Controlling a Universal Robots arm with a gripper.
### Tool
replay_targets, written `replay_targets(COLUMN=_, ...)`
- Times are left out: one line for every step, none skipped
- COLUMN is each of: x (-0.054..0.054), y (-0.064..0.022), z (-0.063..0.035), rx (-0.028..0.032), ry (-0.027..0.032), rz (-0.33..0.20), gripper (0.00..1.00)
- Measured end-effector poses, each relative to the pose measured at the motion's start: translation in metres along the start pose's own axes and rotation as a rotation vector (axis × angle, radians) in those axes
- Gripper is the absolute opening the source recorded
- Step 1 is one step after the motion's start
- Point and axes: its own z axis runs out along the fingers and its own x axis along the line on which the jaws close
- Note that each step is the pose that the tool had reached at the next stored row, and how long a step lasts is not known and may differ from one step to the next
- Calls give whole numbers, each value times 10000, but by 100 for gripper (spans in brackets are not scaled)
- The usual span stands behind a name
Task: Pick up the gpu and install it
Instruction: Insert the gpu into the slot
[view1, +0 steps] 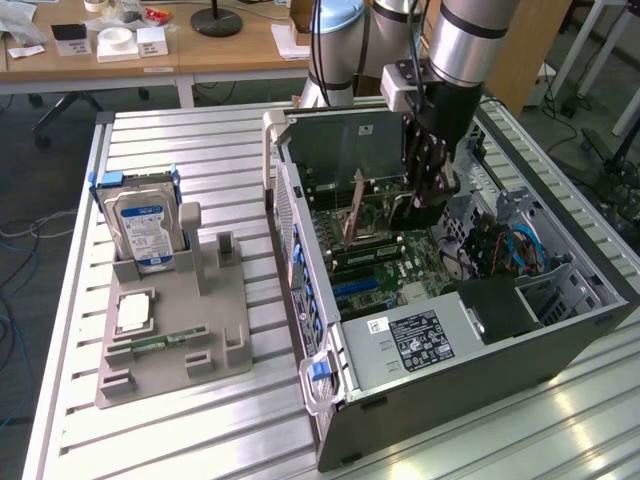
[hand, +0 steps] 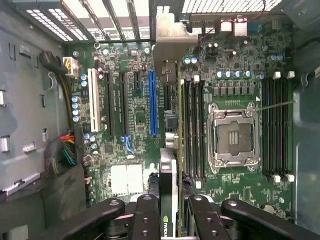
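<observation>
Black-faced and thin, the gpu stands on edge inside the open computer case, held upright above the green motherboard. Its silver metal bracket points toward the vented rear wall of the case. In the wrist view the card runs lengthwise between the long blue slot and the rows of black memory slots. Whether its lower edge touches any slot I cannot tell. The gripper is clamped on the card's near end, with its 2 black fingers pressing on either face. The empty processor socket lies just past the memory slots. In the exterior view the arm reaches down into the case from above. Well apart, toward the exterior view's left, a grey tray on the slatted metal table carries a hard drive standing upright and a narrow green memory stick lying flat.
</observation>
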Motion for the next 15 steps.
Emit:
replay_targets(x=3, y=14, z=1, rx=0, ry=-3, rz=0, gripper=27)
replay_targets(x=7, y=29, z=1, rx=-1, ry=0, rz=1, gripper=27)
replay_targets(x=14, y=42, z=2, rx=-1, ry=-1, rz=0, gripper=27)
replay_targets(x=21, y=55, z=3, rx=0, ry=-1, rz=1, gripper=27)
replay_targets(x=30, y=67, z=4, rx=0, ry=-1, rz=0, gripper=27)
replay_targets(x=39, y=78, z=6, rx=0, ry=-2, rz=1, gripper=27)
replay_targets(x=48, y=87, z=9, rx=1, ry=-2, rz=1, gripper=27)
replay_targets(x=59, y=93, z=12, rx=0, ry=-3, rz=0, gripper=27)
replay_targets(x=71, y=98, z=14, rx=0, ry=-2, rz=-1, gripper=27)
replay_targets(x=80, y=103, z=17, rx=0, ry=-2, rz=-1, gripper=27)
replay_targets(x=84, y=106, z=19, rx=1, ry=-4, rz=0, gripper=27)
replay_targets(x=88, y=108, z=20, rx=1, ry=-2, rz=0, gripper=27)
replay_targets(x=96, y=110, z=21, rx=0, ry=-1, rz=0, gripper=27)
replay_targets(x=107, y=114, z=22, rx=0, ry=-1, rz=-1, gripper=27)
replay_targets(x=120, y=118, z=25, rx=0, ry=-2, rz=1, gripper=27)
